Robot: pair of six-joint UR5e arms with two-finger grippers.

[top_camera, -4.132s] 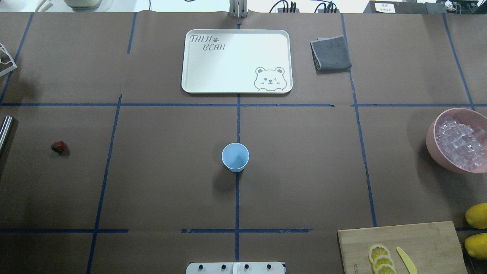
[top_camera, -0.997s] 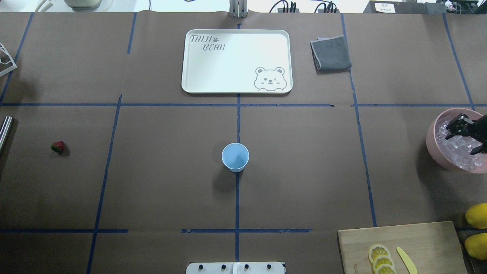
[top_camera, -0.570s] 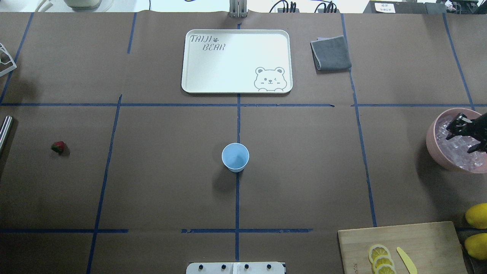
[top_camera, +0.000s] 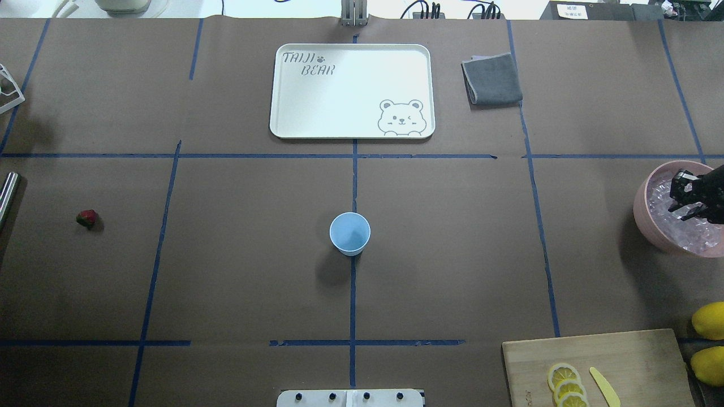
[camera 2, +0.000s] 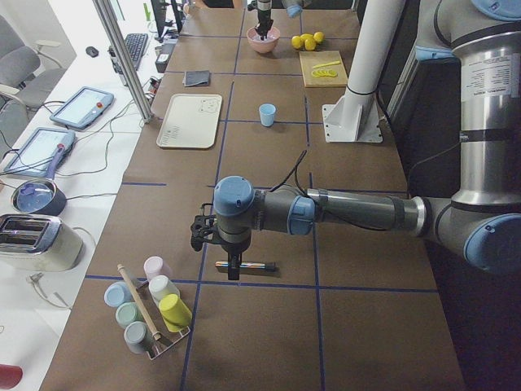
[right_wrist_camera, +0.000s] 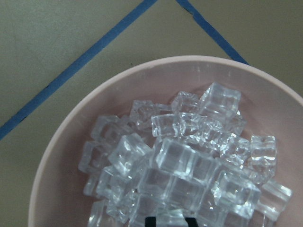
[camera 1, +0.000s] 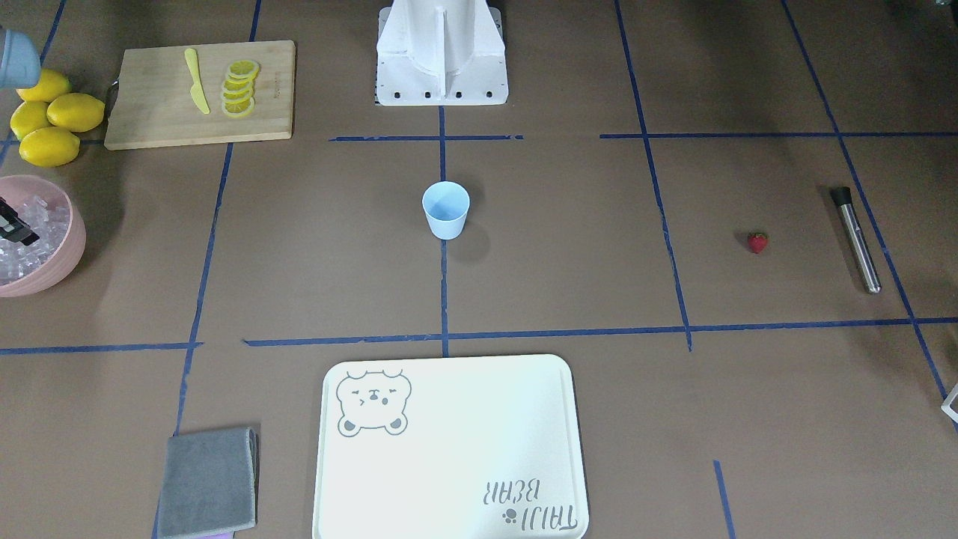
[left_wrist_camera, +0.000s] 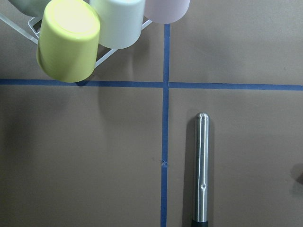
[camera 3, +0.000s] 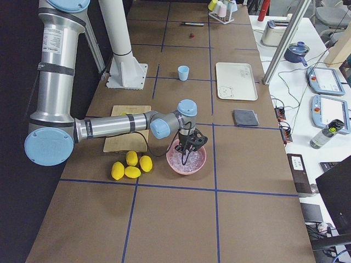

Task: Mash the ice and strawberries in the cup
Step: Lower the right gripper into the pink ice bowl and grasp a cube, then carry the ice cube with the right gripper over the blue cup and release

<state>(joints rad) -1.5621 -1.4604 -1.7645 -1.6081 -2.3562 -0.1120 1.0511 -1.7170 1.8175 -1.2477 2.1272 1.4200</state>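
The light-blue cup [top_camera: 350, 233] stands upright at the table's centre and looks hollow. Far to its left lies the red strawberry [top_camera: 86, 218], alone on the brown paper. At the right edge, a heap of ice [right_wrist_camera: 180, 161] fills the pink bowl [top_camera: 642, 212]. My right gripper [top_camera: 685, 196] is down in that bowl. Its dark fingertips [right_wrist_camera: 150, 221] stand close together with an ice cube between them. My left gripper [camera 2: 220, 248] hangs over a metal muddler [left_wrist_camera: 202, 165] near the table's left end. I cannot tell whether it is open.
A white bear tray [top_camera: 277, 113] and a folded grey cloth [top_camera: 491, 79] lie at the far side. A cutting board [top_camera: 633, 356] with lemon slices and a yellow knife sits near right, whole lemons [top_camera: 710, 320] beside it. A rack of coloured cups [left_wrist_camera: 71, 40] stands by the muddler.
My right gripper came in over the pink bowl, sank into the ice, and its fingers drew closer together. The cup and the strawberry have not moved.
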